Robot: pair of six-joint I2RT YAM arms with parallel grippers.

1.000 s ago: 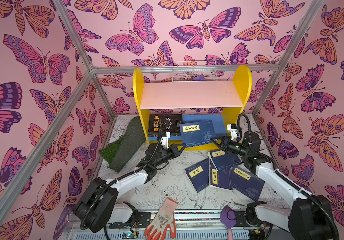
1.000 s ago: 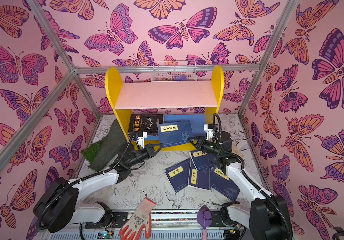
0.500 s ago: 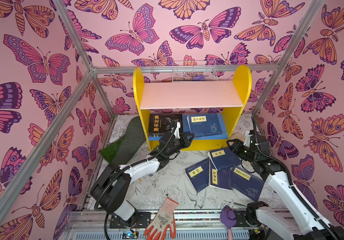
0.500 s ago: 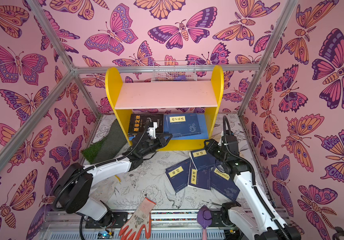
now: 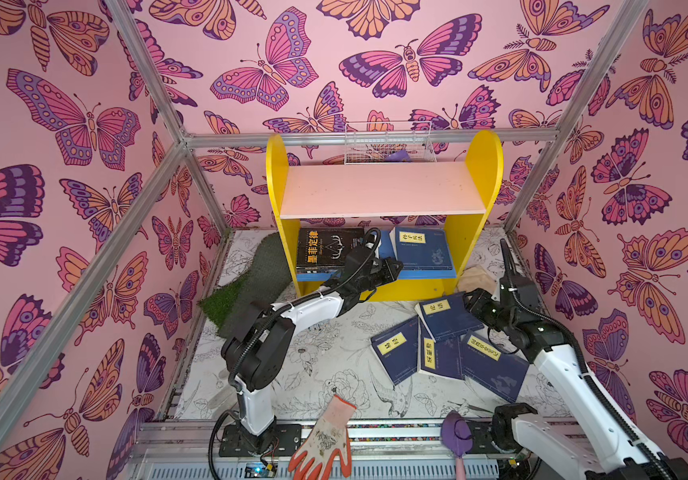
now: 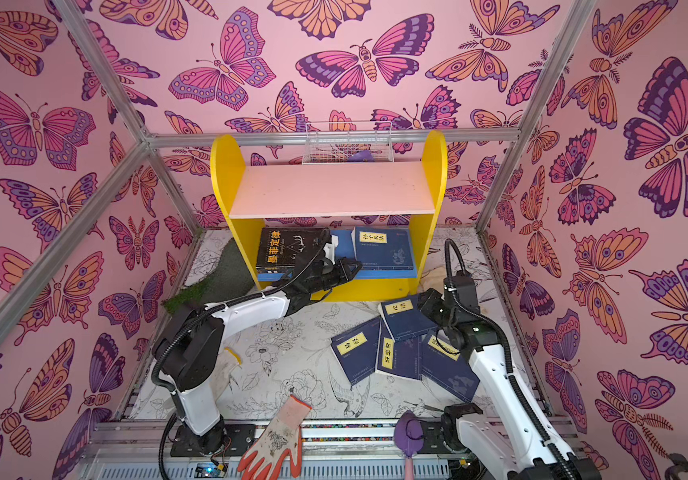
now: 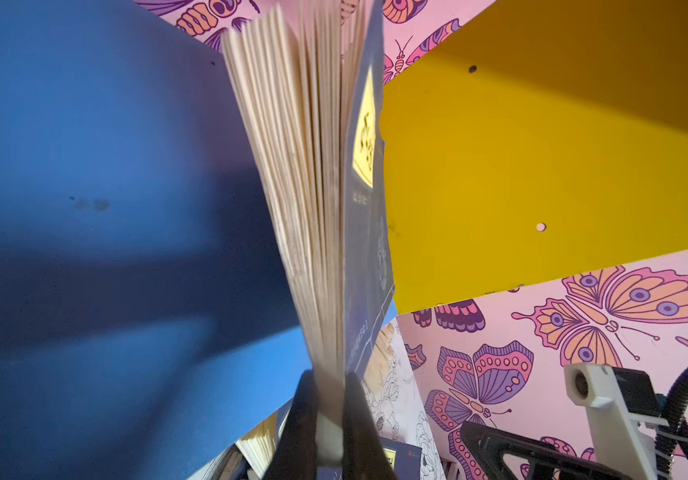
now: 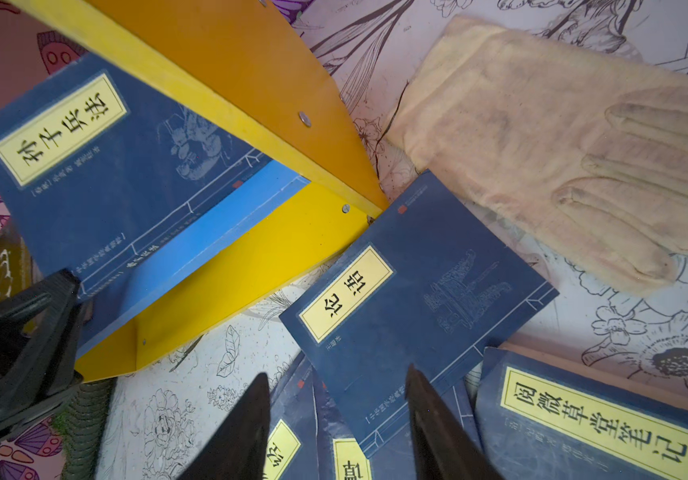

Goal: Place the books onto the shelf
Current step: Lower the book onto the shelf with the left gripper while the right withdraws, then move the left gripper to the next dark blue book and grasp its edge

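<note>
A strip of green turf [image 5: 250, 286] is seen on the surface [image 5: 325, 353], just beside the left panel of the yellow shelf [image 5: 277, 174]. A white wire basket [image 5: 388, 143] is set behind the bare pink upper board [image 5: 383, 189]. On the blue lower board [image 5: 437, 274], a dark book [image 5: 327, 249] with a large yellow title is laid flat at the left. The left tool [image 5: 394, 267] is extended over that board's front edge. It is clamped on the near edge of a navy book [image 5: 423, 251] with a yellow label, placed over the board's right half. In the left wrist view its fanned pages are pinched between the fingers [image 7: 300, 424]. Whether it lies fully flat cannot be told.

In front of the shelf, to the right, four loose navy books [image 5: 396, 349] with yellow labels are spread overlapping on the surface. The right tool [image 5: 470, 298] is held over the topmost one, its fingers parted and nothing gripped. A beige glove [image 5: 475, 280] is found beside the shelf's right panel. Along the near edge, an orange-fingered glove [image 5: 325, 440] and a purple scoop [image 5: 456, 432] are laid.
</note>
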